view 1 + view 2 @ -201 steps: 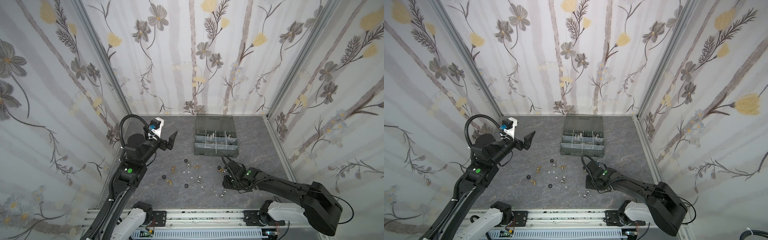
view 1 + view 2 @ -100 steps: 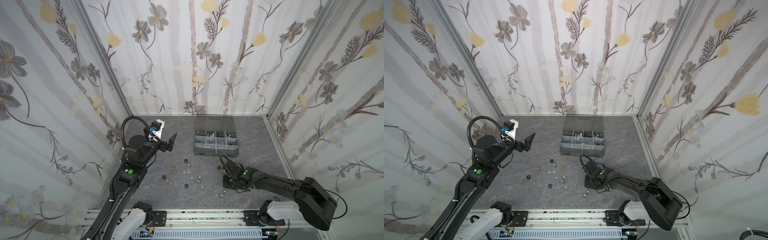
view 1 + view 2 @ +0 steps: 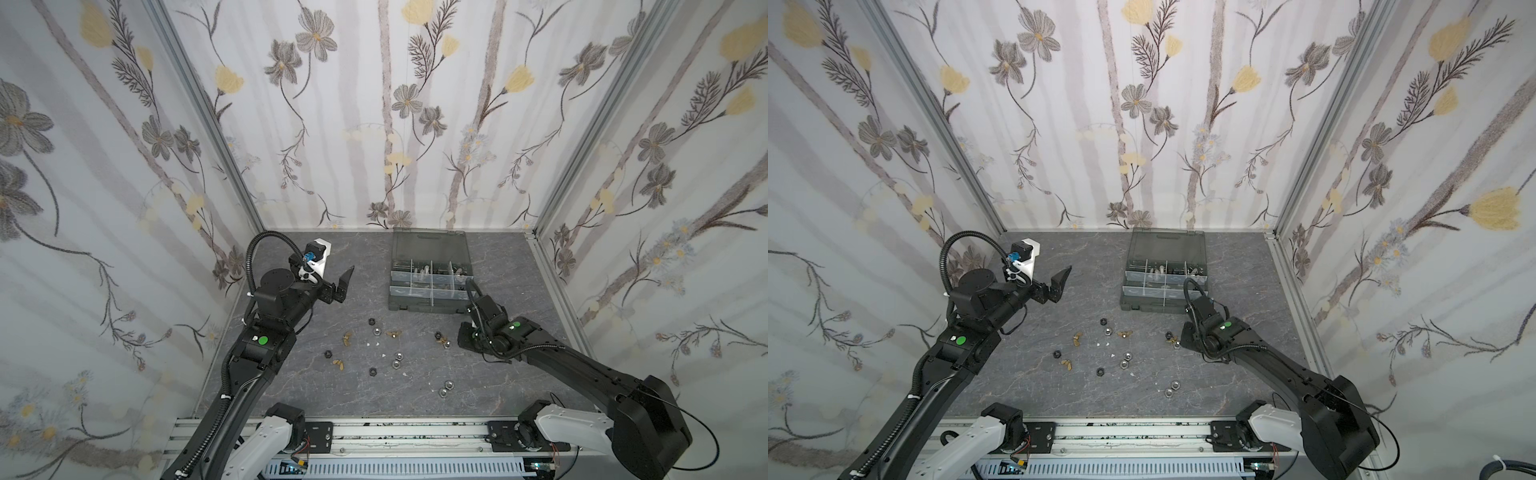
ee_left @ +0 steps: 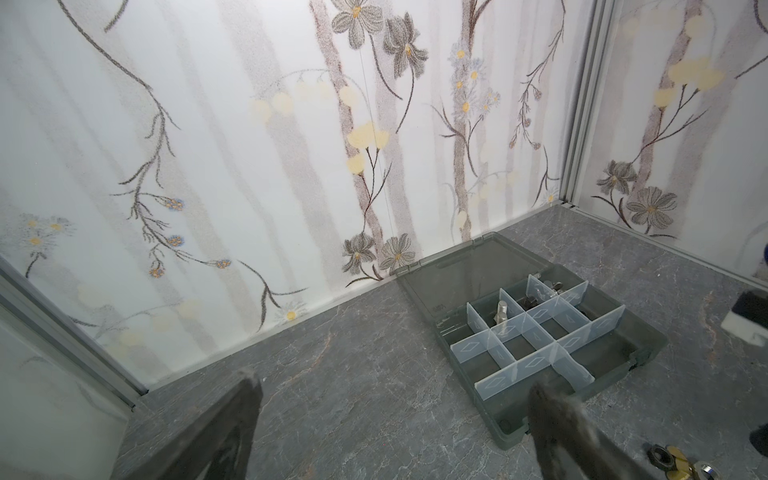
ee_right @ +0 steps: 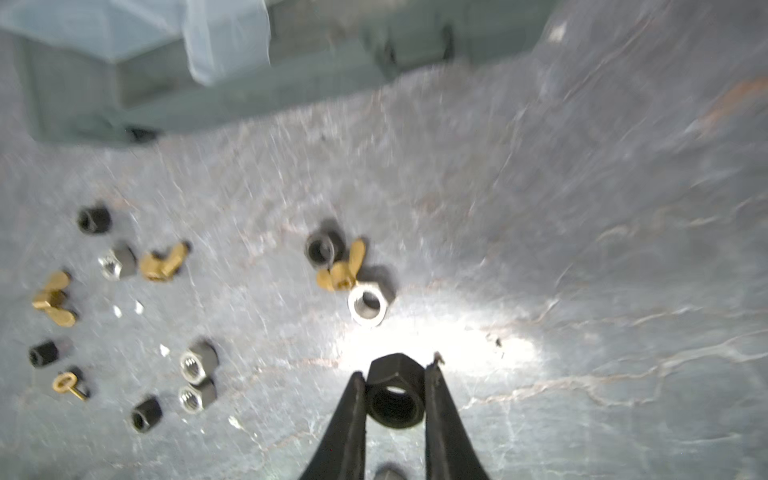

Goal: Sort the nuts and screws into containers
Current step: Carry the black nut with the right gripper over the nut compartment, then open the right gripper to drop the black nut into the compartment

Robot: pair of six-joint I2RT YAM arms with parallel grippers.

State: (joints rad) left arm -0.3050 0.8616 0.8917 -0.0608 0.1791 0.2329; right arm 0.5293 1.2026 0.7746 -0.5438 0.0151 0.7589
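Between the fingers of the right pincer (image 5: 395,370) sits a black hex nut (image 5: 395,401), gripped by its sides, bore showing. Beyond the tips cluster a silver nut (image 5: 368,306), a brass wing nut (image 5: 340,270) and another black nut (image 5: 322,247).

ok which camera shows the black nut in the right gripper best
Right wrist view: the black hex nut sits clamped in the right gripper, sharp, bore toward the camera. In both top views the arm hides it. The left wrist view looks at the organiser case and misses it.

Overhead pair share table (image 3: 291,395); right wrist low, near case (image 4: 469,270)
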